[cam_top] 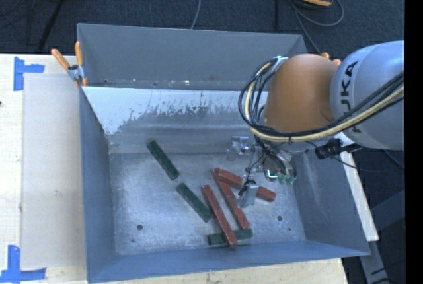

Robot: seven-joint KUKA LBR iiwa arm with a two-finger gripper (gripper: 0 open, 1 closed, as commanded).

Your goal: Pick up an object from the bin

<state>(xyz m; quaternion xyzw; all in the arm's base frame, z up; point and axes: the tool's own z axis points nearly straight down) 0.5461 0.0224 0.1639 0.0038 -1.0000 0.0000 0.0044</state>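
The gripper (250, 187) is low in the lower right of the bin (119, 210), directly over a short red-brown bar (228, 177) lying slantwise, and it covers that bar's middle. Just left and below, two longer red-brown bars (221, 216) and a dark green bar (193, 201) fan out. Another green bar (162, 160) lies apart, toward the upper left. The orange wrist cover (297, 92) and the cables (250, 104) hide the gripper's upper part, so whether it is open or closed cannot be told.
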